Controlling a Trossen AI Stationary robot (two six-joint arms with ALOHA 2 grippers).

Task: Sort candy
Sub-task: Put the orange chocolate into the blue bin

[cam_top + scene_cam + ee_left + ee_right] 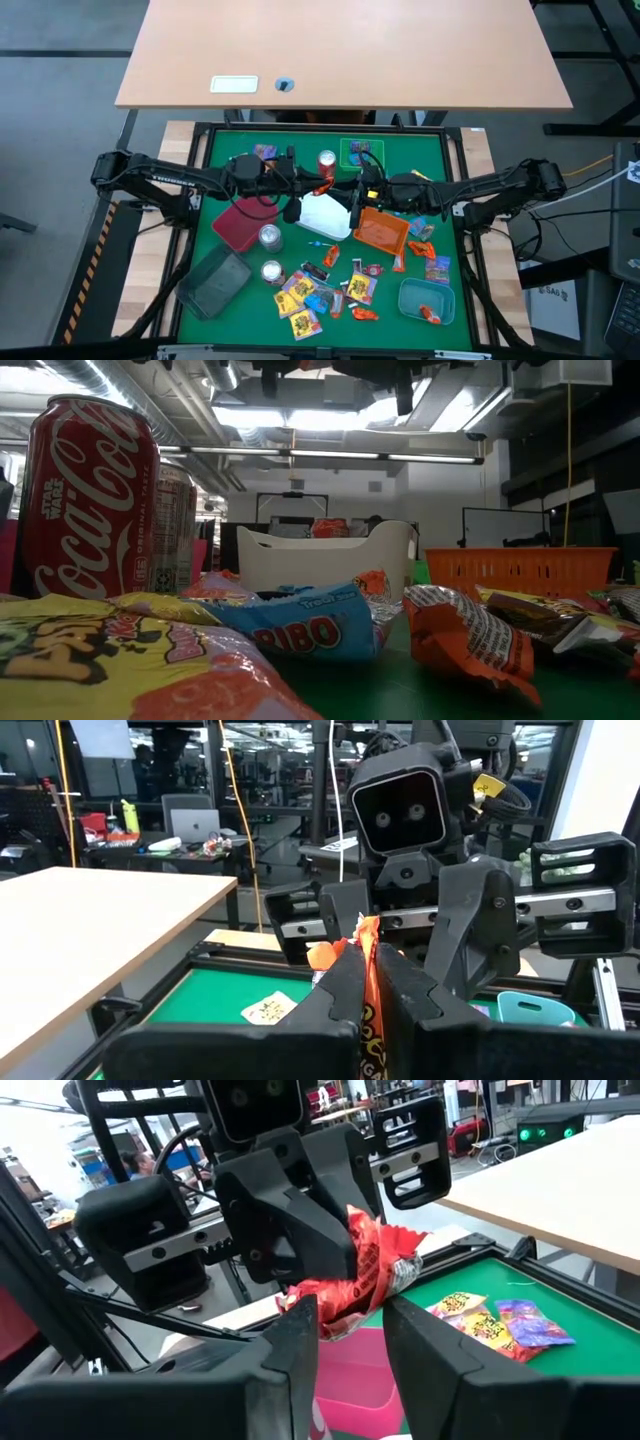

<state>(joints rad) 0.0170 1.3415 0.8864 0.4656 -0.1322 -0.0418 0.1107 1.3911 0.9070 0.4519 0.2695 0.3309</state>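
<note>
A robotics lab is indicated: exposed ceiling ducts [150, 400], strip lights [330, 457], workbenches with a laptop [195, 822], and a wooden table [340, 50] are seen.

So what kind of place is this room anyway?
Likely a robotics lab or workshop: exposed ceiling pipes, a cluttered bench with a laptop behind, and a green table rigged with two robot arms.

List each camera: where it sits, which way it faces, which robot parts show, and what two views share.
High: overhead, straight down; both arms meet over the white tray.
Low: table height, level past a Coca-Cola can; no gripper clearly seen.
Left wrist: faces the right gripper; own fingers shut on the orange wrapper.
Right wrist: faces the left gripper; shares that same wrapper, held by the left only.
</note>
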